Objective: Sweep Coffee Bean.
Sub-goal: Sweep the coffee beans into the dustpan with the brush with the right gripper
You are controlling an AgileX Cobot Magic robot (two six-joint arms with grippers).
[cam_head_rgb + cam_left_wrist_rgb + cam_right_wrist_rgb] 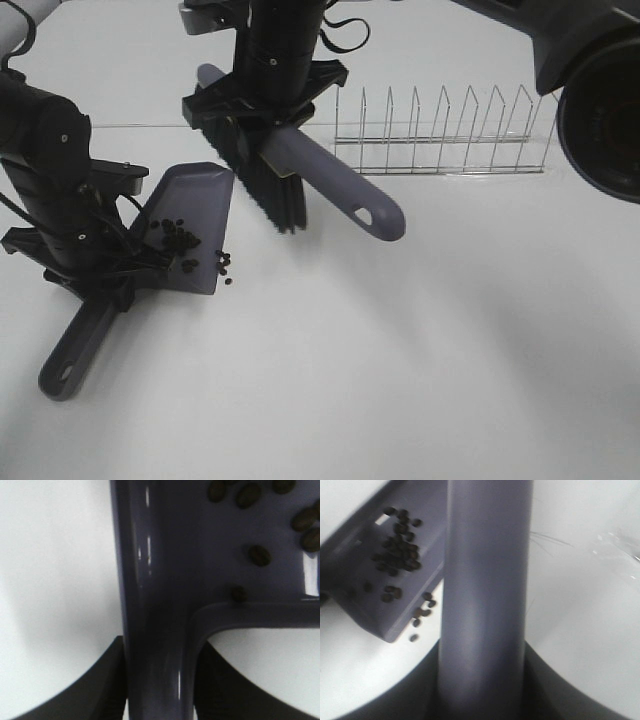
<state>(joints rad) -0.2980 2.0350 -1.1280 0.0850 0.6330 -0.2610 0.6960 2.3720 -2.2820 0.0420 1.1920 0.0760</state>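
We see the grey-purple dustpan [195, 205] with its front lip down at the white tabletop [420, 350], its handle clamped between our left fingers [100, 695]. Most coffee beans [176, 235] lie clustered inside the dustpan; a few sit at its lip and on the tabletop just beside it. Our right fingers [555, 705] are clenched around the brush [310, 165], bristles pointing down near the dustpan's edge.

The left arm [55, 190] hides where the dustpan's [195, 195] handle joins, the right wrist view blurs the beans [400, 555], and the brush [485, 580] handle runs off its edges.
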